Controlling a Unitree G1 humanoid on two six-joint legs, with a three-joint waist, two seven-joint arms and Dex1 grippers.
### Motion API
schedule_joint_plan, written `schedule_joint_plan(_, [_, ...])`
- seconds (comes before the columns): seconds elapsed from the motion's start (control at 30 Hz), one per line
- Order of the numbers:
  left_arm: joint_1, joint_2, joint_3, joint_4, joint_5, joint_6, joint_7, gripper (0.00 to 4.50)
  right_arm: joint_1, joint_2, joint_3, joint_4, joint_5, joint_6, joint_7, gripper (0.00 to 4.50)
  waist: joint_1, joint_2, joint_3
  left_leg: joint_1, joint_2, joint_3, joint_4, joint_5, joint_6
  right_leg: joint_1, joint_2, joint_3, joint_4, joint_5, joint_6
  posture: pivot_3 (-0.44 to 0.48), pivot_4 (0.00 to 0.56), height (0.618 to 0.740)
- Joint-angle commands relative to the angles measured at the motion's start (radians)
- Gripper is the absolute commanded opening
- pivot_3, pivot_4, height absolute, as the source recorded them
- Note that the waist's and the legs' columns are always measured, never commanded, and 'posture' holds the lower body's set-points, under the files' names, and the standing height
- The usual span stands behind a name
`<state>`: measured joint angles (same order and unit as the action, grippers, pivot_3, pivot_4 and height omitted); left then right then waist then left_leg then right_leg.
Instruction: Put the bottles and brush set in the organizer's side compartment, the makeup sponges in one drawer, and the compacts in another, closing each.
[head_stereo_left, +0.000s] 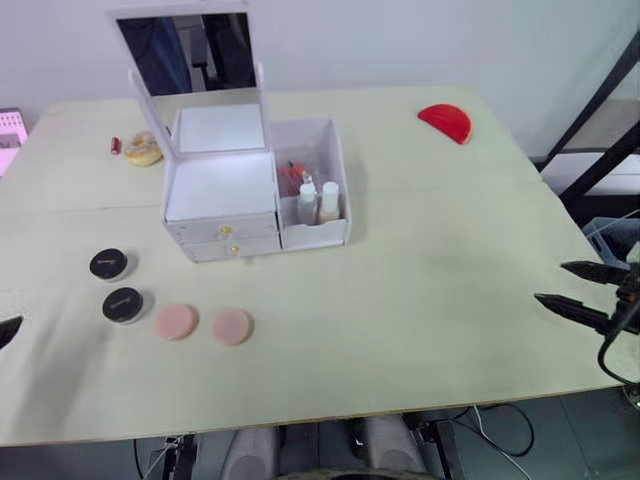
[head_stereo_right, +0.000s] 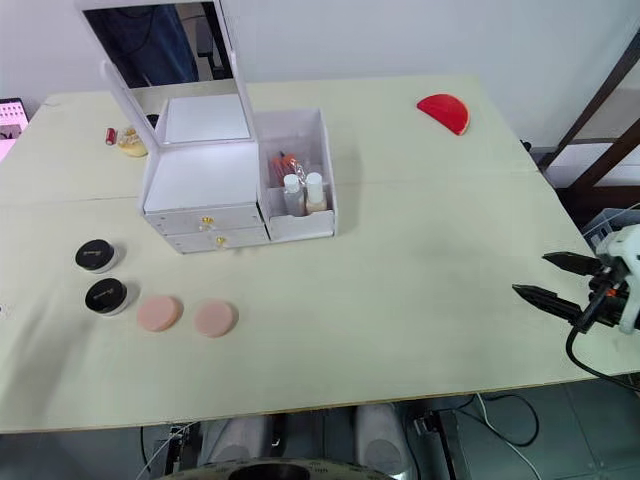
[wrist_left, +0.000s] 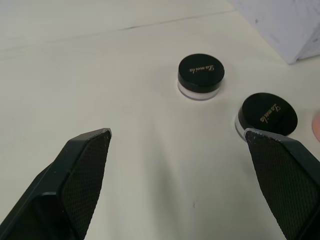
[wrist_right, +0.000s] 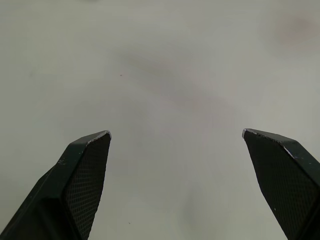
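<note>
Black-lidded compacts (wrist_left: 201, 75) lie just ahead of the spread, empty left gripper (wrist_left: 177, 137), probably nearer than the splayed right gripper (head_stereo_left: 578, 287)

Lab-like room: bare table (head_stereo_left: 420, 300), floor cables (head_stereo_right: 500, 410).

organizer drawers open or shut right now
Shut: both drawers sit flush with the organizer front, only their gold knobs protruding.

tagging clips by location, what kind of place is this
Probably a lab or workshop staged as a vanity, not a home. A plain pale table holds a white organizer and little else, cables trail on the floor under its front edge, and a dark metal frame stands at the robot's right.
</note>
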<state>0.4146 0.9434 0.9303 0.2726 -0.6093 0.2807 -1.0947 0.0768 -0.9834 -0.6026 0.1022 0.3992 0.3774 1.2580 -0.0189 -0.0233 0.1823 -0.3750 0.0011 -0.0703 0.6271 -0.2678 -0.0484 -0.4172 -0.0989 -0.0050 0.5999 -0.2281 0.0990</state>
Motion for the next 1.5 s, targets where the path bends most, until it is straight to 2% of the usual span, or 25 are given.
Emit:
schedule_joint_plan(0.03, [-0.017,0.029,0.032,0.008,0.012,-0.033,-0.025,4.50,-0.022,-0.007,-0.006,-0.034,0.025,-0.030,-0.015,4.47,0.002,0.000,0.000,0.000,0.002,0.000,0.000,0.000,0.000,0.000,0.001,0.000,0.000,0.000,0.000,0.000,0.150,0.739])
schedule_joint_plan(0.27, [-0.032,0.017,0.019,-0.043,0.010,-0.017,-0.040,4.50,-0.035,0.005,0.014,-0.114,0.074,0.009,-0.052,4.47,0.004,0.000,0.000,0.001,0.007,0.006,0.003,0.000,0.000,-0.001,0.003,0.000,-0.001,0.001,-0.001,0.000,0.150,0.739])
schedule_joint_plan(0.47, [-0.012,-0.042,-0.018,-0.254,-0.025,0.052,-0.012,4.50,-0.100,0.023,0.088,-0.289,0.153,0.097,-0.119,4.47,0.005,0.000,0.000,0.001,0.008,0.006,0.002,0.000,0.000,-0.001,0.003,0.000,0.000,0.002,-0.004,0.000,0.150,0.739])
schedule_joint_plan(0.63, [-0.038,-0.125,-0.087,-0.506,-0.086,0.183,0.128,4.50,-0.205,0.062,0.217,-0.493,0.242,0.209,-0.218,4.47,0.007,-0.001,0.000,0.001,0.009,0.006,0.002,0.000,0.000,-0.001,0.005,0.000,0.001,0.003,-0.003,0.000,0.150,0.739])
schedule_joint_plan(0.8, [-0.063,-0.284,-0.212,-0.862,-0.155,0.326,0.439,4.50,-0.297,0.102,0.369,-0.624,0.258,0.292,-0.311,4.47,0.011,-0.001,0.000,0.001,0.009,0.004,0.004,0.000,0.000,0.001,0.006,0.001,0.001,0.005,-0.004,0.000,0.150,0.739])
schedule_joint_plan(0.93, [-0.040,-0.462,-0.367,-1.099,-0.076,0.357,0.707,4.50,-0.334,0.118,0.447,-0.687,0.285,0.358,-0.363,4.47,0.011,-0.002,-0.001,0.001,0.008,0.004,0.004,0.000,0.000,0.004,0.006,0.001,-0.002,0.008,-0.006,0.000,0.150,0.739])
schedule_joint_plan(1.03, [-0.039,-0.592,-0.526,-1.199,0.038,0.369,0.896,4.50,-0.366,0.134,0.497,-0.704,0.278,0.372,-0.386,4.47,0.010,-0.002,-0.001,0.002,0.008,0.004,0.005,0.000,0.000,0.004,0.007,0.002,-0.001,0.009,-0.005,0.000,0.150,0.739])
schedule_joint_plan(1.1, [-0.052,-0.639,-0.674,-1.231,0.167,0.342,0.985,4.50,-0.399,0.155,0.532,-0.705,0.280,0.387,-0.407,4.47,0.011,-0.003,-0.001,0.003,0.008,0.002,0.006,0.000,0.000,0.006,0.009,0.002,-0.001,0.010,-0.005,0.000,0.150,0.739])
schedule_joint_plan(1.2, [-0.108,-0.721,-0.816,-1.205,0.292,0.308,1.096,4.50,-0.461,0.175,0.593,-0.687,0.260,0.400,-0.418,4.47,0.012,-0.002,-0.001,0.003,0.009,-0.001,0.009,0.000,0.000,0.007,0.013,0.002,-0.001,0.010,-0.006,0.000,0.150,0.739])
schedule_joint_plan(1.3, [-0.169,-0.745,-0.948,-1.123,0.425,0.247,1.134,4.50,-0.522,0.203,0.660,-0.648,0.223,0.395,-0.425,4.47,0.010,-0.002,-0.001,0.001,0.012,-0.004,0.016,0.000,0.000,0.009,0.017,0.002,0.000,0.010,-0.005,0.000,0.150,0.739])
schedule_joint_plan(1.5, [-0.290,-0.842,-0.999,-0.936,0.527,0.170,1.205,4.50,-0.622,0.289,0.730,-0.587,0.197,0.384,-0.430,4.47,0.008,-0.001,-0.001,0.000,0.012,-0.004,0.020,0.000,0.000,0.010,0.017,0.002,-0.001,0.010,-0.005,0.000,0.150,0.739])
